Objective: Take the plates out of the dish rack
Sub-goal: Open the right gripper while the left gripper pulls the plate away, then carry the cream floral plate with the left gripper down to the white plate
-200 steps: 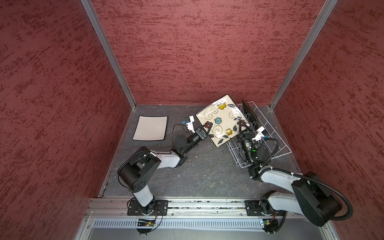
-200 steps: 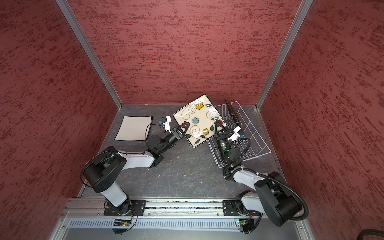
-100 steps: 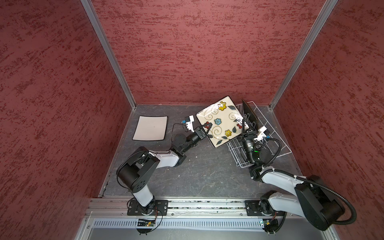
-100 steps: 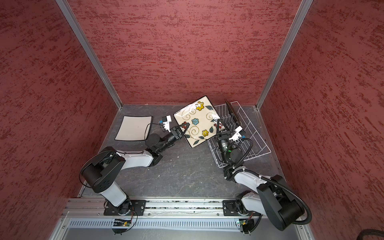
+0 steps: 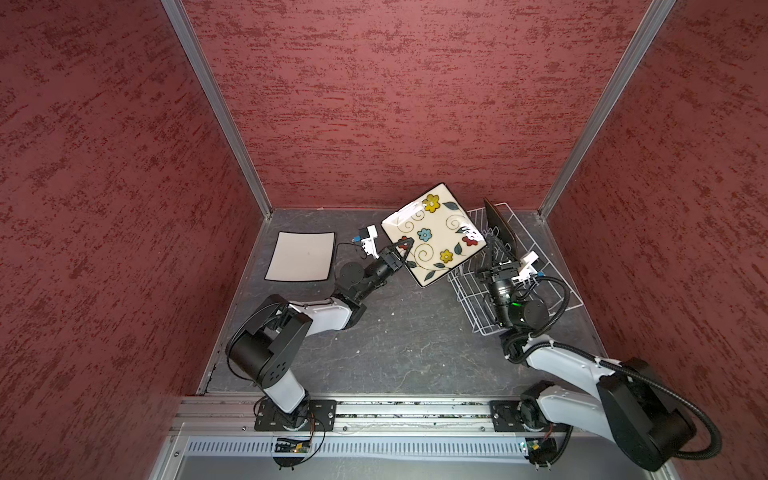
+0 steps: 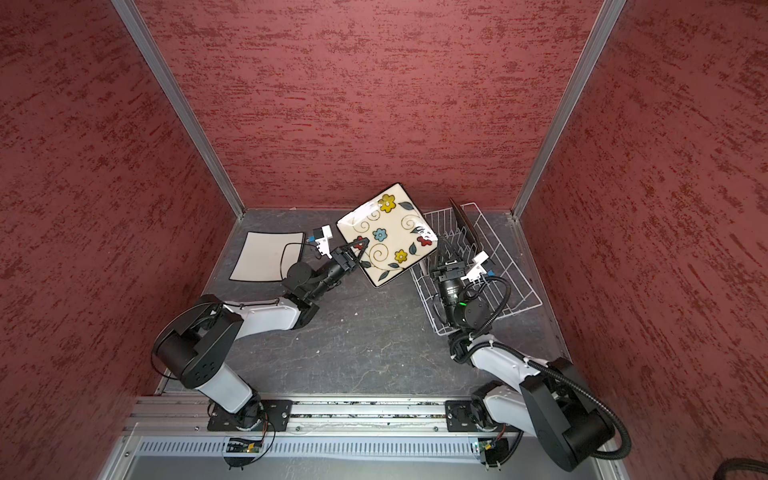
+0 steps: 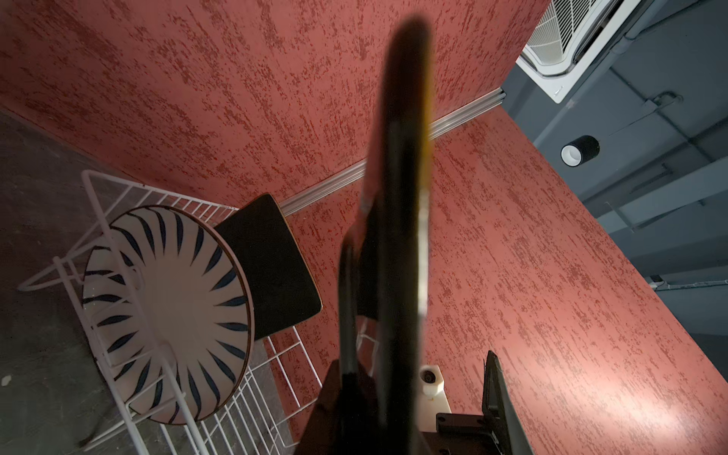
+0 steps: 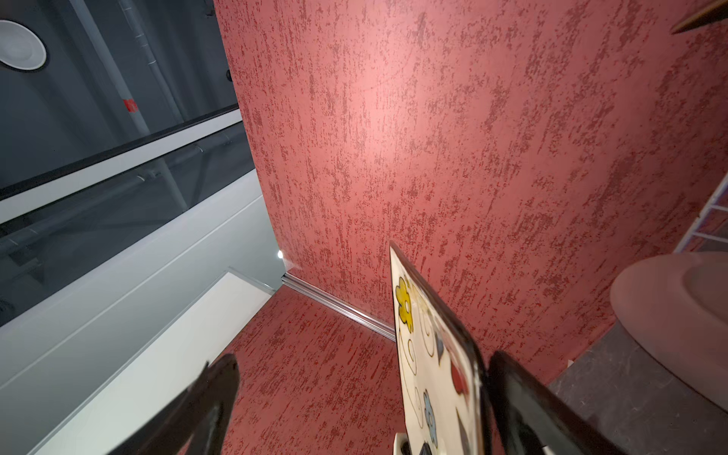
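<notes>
Left fingers (image 5: 401,248) clamped tight on the edge of the floral plate (image 5: 434,232), holding it tilted in the air beside the rack (image 5: 467,299). Right fingers (image 8: 520,398) spread wide, gripping nothing, the plate's edge between them. Black plate (image 5: 500,224) and striped round plate (image 7: 165,311) stand in the rack; a cream plate (image 5: 301,255) lies flat on the surface (image 5: 407,340).

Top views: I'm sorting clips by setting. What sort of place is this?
Probably a robot test booth, not a kitchen: red textured walls enclose a dark stone-look floor, and two robot arms are bolted to a metal rail.
</notes>
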### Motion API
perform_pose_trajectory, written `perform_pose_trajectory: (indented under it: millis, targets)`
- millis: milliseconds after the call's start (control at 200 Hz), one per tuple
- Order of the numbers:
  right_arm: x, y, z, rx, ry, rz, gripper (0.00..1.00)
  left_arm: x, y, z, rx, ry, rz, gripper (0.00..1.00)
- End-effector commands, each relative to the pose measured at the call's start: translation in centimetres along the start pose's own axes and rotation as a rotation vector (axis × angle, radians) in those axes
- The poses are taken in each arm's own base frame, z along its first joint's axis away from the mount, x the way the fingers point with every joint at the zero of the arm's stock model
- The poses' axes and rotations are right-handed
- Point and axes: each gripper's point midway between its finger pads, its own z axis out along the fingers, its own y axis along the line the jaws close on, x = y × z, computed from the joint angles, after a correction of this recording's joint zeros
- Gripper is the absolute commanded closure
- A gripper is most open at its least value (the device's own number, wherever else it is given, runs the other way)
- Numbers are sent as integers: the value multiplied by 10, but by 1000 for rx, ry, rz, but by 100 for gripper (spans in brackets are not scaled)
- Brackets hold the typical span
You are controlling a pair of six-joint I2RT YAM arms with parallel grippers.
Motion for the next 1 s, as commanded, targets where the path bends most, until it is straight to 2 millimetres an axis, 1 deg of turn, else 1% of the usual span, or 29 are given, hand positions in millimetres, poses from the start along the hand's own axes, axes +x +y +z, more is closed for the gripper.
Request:
perform_pose_trajectory:
  millis: [0,145,276,456,561,621,752,897,992]
  targets:
    - [-3,5,-5,-22,-3,-2,1,-41,-85,-13,259,-123,48,100]
    - [-5,2,-10,-15,-11,-2,1,-66,-86,-31,246,-182,85,100]
    - [-6,2,-13,-14,-8,-10,1,-90,-84,-53,222,-247,125,100]
    - [-2,10,-9,-9,21,-68,1,-122,-55,-90,123,-355,148,100]
    - [0,12,-6,35,44,-131,1,-139,-35,-114,58,-420,144,100]
    - [0,17,-5,50,49,-170,1,-149,-25,-130,22,-470,136,100]
    - [-2,21,-8,79,56,-239,1,-170,-12,-160,-37,-586,131,100]
    - [-7,17,-18,94,37,-246,1,-184,11,-193,-163,-701,123,100]
    - [-8,15,-21,103,36,-254,1,-189,19,-213,-220,-757,143,100]
